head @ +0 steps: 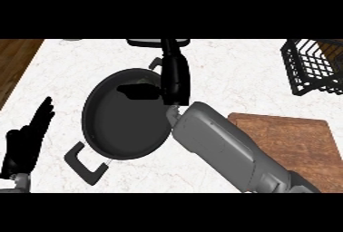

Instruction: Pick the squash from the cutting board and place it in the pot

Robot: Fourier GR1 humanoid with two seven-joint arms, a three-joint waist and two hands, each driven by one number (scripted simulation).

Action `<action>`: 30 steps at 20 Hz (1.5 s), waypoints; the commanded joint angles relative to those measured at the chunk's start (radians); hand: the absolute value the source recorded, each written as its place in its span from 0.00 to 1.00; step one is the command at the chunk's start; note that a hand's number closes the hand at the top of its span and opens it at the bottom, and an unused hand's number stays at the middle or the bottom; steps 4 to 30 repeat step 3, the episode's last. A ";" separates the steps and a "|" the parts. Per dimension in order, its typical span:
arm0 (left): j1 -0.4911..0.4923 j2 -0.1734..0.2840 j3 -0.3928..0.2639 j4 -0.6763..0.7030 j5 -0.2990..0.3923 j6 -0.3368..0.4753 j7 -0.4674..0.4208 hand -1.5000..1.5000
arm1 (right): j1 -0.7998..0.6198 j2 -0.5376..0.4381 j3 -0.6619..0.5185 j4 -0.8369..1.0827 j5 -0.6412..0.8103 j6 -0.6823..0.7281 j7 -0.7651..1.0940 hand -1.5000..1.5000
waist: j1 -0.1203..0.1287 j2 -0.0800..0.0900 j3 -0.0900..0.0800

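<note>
A dark round pot (120, 122) with two handles stands on the white counter, left of centre. My right forearm reaches in from the lower right, and my right hand (175, 79) hovers over the pot's right rim. Its fingers are stretched toward the far edge, its thumb (137, 93) sticks out left over the pot, and it is open. No squash shows anywhere; the hand and forearm hide part of the pot. The wooden cutting board (295, 140) at the right lies bare where visible. My left hand (23, 145) rests open at the lower left, fingers up.
A black wire basket (315, 68) stands at the far right corner. A dark object (147, 42) sits at the counter's far edge, behind the pot. Brown wood (13, 63) borders the counter on the left.
</note>
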 commanded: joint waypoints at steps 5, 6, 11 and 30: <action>0.031 -0.009 0.023 -0.061 0.000 0.001 0.040 0.50 | 0.253 -0.103 -0.002 -0.276 0.008 0.051 -0.042 0.00 | -0.026 -0.008 0.000; 0.031 -0.009 0.023 -0.061 0.000 0.001 0.040 0.50 | 0.253 -0.103 -0.002 -0.276 0.008 0.051 -0.042 0.00 | -0.026 -0.008 0.000; 0.031 -0.009 0.023 -0.061 0.000 0.001 0.040 0.50 | 0.253 -0.103 -0.002 -0.276 0.008 0.051 -0.042 0.00 | -0.026 -0.008 0.000; 0.031 -0.009 0.023 -0.061 0.000 0.001 0.040 0.50 | 0.253 -0.103 -0.002 -0.276 0.008 0.051 -0.042 0.00 | -0.026 -0.008 0.000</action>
